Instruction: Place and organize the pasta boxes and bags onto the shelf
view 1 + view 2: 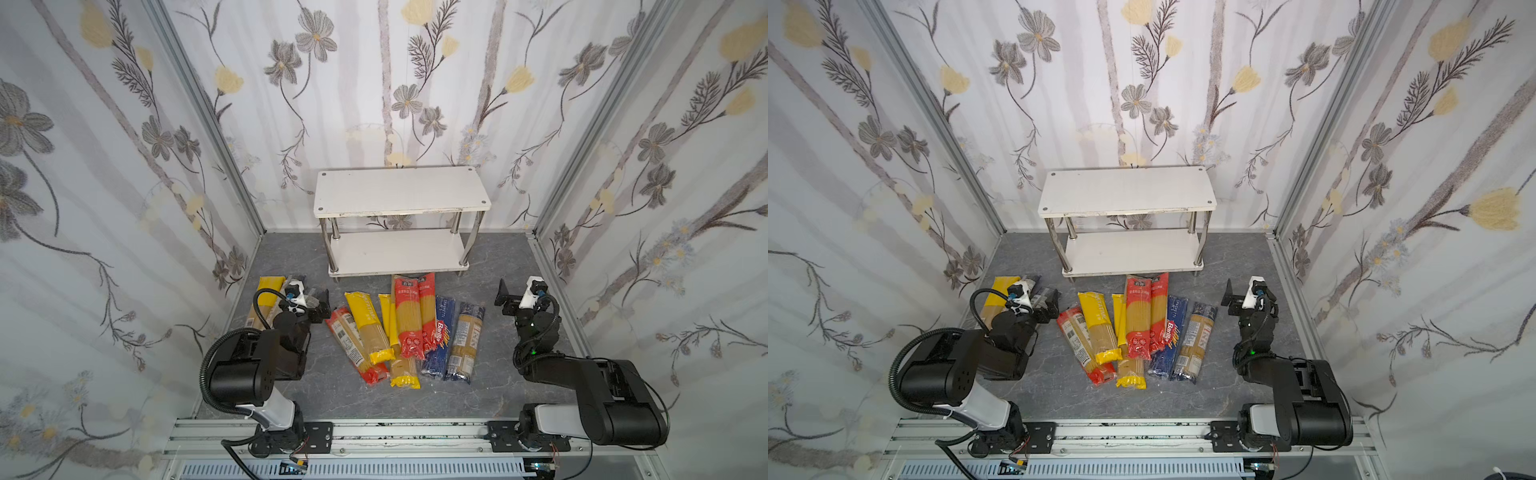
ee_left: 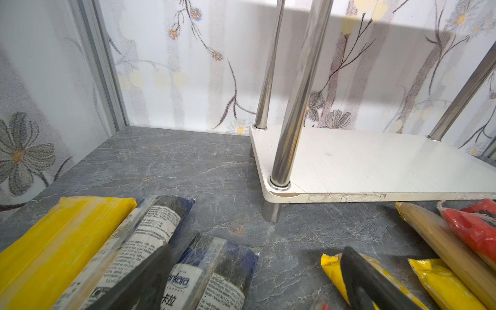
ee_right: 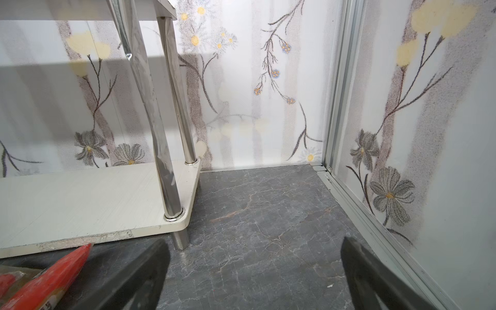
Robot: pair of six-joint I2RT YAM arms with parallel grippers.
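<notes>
The shelf stands against the back wall, and both its white boards are bare. Several pasta packs lie in a pile in front of it: a red-ended bag, a yellow-ended bag, the dark-blue Barilla box and a dark-blue bag. More packs lie at the left, partly hidden under my left arm: a yellow one and a dark-blue bag. My left gripper hangs open just above that bag. My right gripper is open over bare floor, right of the shelf's lower board.
Flowered walls close in the back and both sides, with aluminium posts in the corners. The grey marble floor reaches to the arms' mounting rail at the front. A chrome shelf leg stands close to my right gripper.
</notes>
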